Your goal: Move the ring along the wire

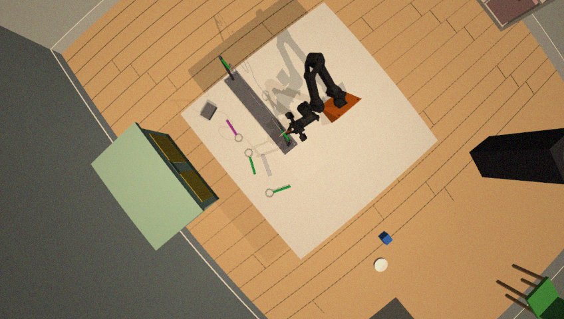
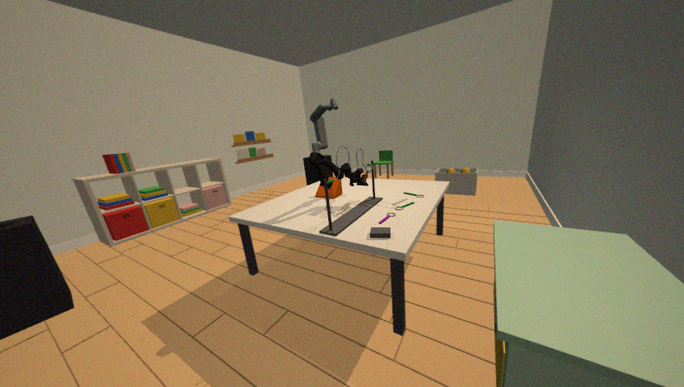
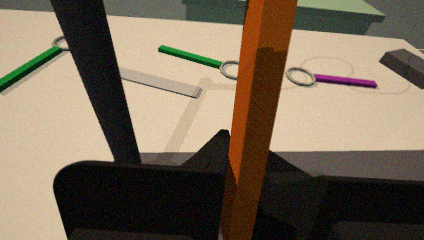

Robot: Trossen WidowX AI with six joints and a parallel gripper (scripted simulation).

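A green chair stands on wooden flooring.

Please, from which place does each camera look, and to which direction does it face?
Top: high above the table, facing down; the whole arm shows.
Exterior: off the table's side, beyond the wire's base, looking slightly downward across the room; arm and gripper show, small.
Wrist: on the arm near the gripper, looking past its fingers over the table; only the fingers show, around the orange handle.
Top and exterior share the green chair.
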